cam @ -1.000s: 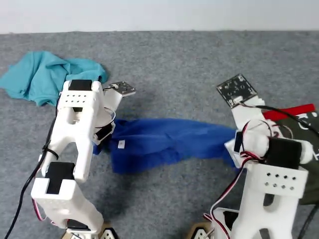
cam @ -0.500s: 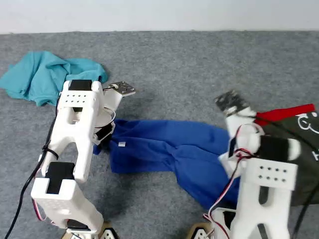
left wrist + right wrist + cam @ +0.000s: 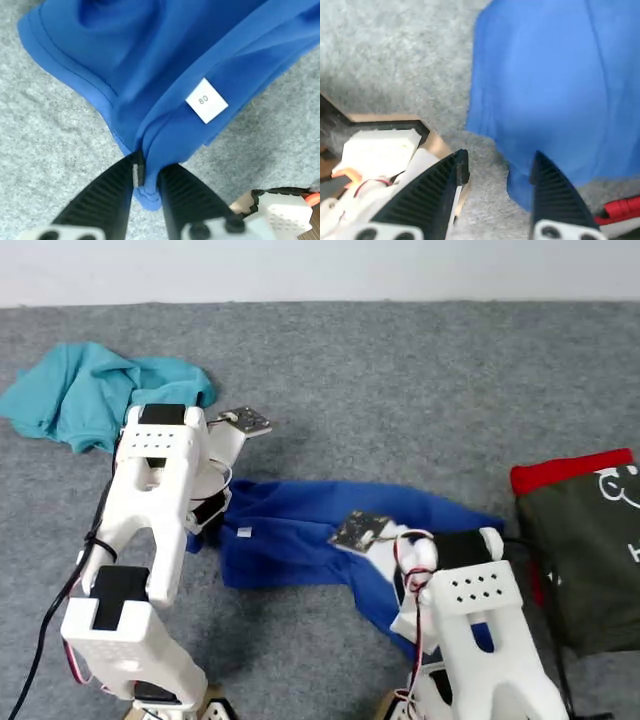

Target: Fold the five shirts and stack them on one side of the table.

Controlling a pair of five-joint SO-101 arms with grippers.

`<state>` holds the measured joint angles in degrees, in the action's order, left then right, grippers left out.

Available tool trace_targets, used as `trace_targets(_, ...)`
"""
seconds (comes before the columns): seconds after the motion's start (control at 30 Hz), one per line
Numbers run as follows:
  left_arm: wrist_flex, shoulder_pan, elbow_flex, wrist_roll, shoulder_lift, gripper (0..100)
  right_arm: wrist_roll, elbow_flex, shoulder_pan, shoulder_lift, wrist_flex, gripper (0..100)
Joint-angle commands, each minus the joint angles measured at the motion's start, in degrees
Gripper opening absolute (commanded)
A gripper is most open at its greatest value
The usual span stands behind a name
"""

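Note:
A blue shirt lies crumpled across the middle of the grey table, one end trailing toward the front edge. My left gripper is shut on the shirt's hem, near a white size tag; in the high view this arm stands at the shirt's left end. My right gripper is open, hovering just above the blue shirt with nothing between its fingers. The right arm stands over the shirt's right half. A teal shirt lies bunched at the back left.
A dark green shirt with a red collar lies at the right edge. The arm bases sit at the table's front edge. Bare grey carpet stretches across the back and middle of the table.
The right gripper let go of the blue shirt's right end and the arm swung left over the shirt. The stretched shirt went slack and sagged toward the front. The left arm held still.

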<state>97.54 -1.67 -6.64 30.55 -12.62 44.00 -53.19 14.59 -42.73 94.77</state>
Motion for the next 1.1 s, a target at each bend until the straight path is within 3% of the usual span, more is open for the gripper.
trace_targets(0.0, -0.4, 0.0, 0.2, 0.4, 3.0, 1, 3.8, -0.8, 0.5, -0.4, 0.0, 12.1)
trace_targets(0.13, -0.4, 0.0, 0.2, 0.4, 3.0, 1, 6.9, -4.7, 0.5, -0.3, -2.9, 10.7)
trace_targets(0.3, -0.4, 0.0, 0.2, 0.4, 3.0, 1, 9.7, -7.8, 0.7, -0.2, -5.6, 21.4)
trace_targets(0.4, -0.4, 0.0, 0.1, 0.4, 3.0, 1, 10.8, -8.0, 0.8, 2.2, -6.2, 22.1)
trace_targets(0.63, -0.4, 0.0, 0.1, 0.4, 2.9, 1, 10.5, -11.4, 0.5, 20.4, -21.3, 20.9)
trace_targets(0.8, -0.2, 0.0, 0.1, 0.4, 2.9, 1, 5.6, -7.9, 0.7, 31.7, -30.0, 20.8)
trace_targets(0.87, -0.2, 0.0, 0.1, 0.4, 2.9, 1, 4.7, -5.8, 0.9, 33.8, -29.9, 17.5)
trace_targets(0.97, -0.1, 0.0, 0.1, 0.4, 2.9, 1, 4.6, -3.4, 0.4, 32.6, -29.1, 1.7)
trace_targets(1.07, -0.1, 0.0, 0.1, 0.4, 2.9, 1, 4.5, 0.3, 0.4, 28.4, -23.1, 4.9)
